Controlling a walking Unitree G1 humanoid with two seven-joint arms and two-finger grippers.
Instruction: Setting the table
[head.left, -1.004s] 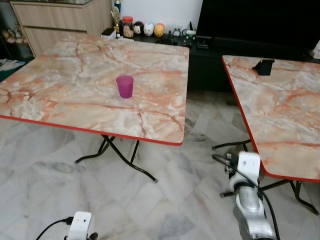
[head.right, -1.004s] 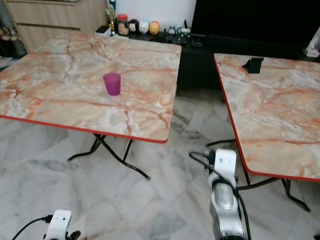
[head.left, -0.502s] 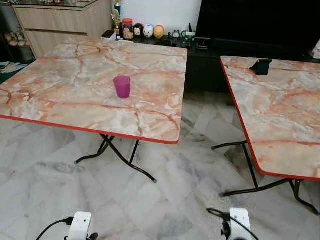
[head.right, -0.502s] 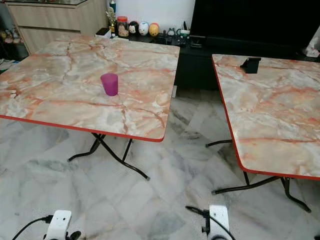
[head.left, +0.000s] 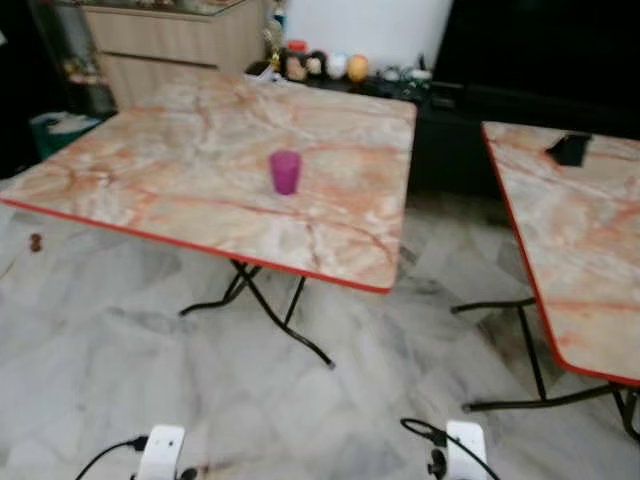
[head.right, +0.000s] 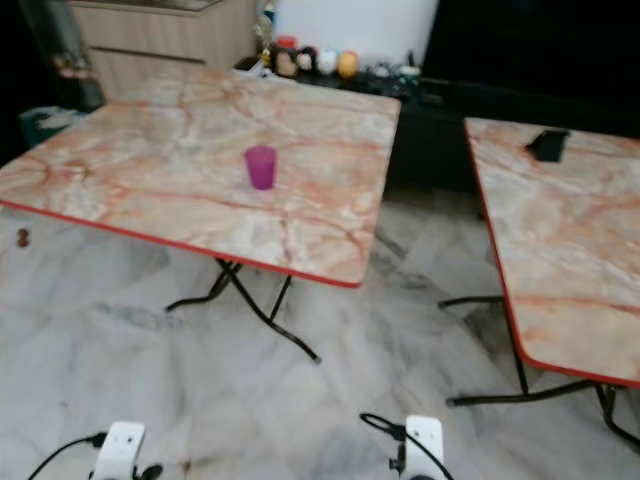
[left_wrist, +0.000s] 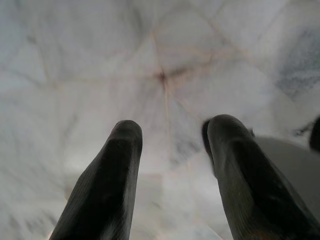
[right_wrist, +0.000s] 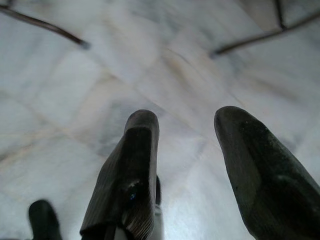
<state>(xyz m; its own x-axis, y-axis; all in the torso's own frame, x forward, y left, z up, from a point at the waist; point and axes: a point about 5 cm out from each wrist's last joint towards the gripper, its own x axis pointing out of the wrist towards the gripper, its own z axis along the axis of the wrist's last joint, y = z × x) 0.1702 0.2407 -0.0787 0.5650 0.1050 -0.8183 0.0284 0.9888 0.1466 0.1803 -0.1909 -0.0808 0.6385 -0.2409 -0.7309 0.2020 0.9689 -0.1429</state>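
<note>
Marble floor tiles (left_wrist: 165, 60) lie just under the left gripper (left_wrist: 172, 135) and right gripper (right_wrist: 187, 130), both hanging idle, fingers parted and empty, while well ahead the purple cup (head.left: 285, 171) stands upright mid-table (head.left: 180, 200), seemingly a setting begun.

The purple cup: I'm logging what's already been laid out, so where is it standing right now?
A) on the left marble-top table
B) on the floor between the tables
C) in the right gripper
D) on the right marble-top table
A: the purple cup stands upright, alone, on the left marble-top table, while both grippers hang low over the floor, open and holding nothing.
</note>
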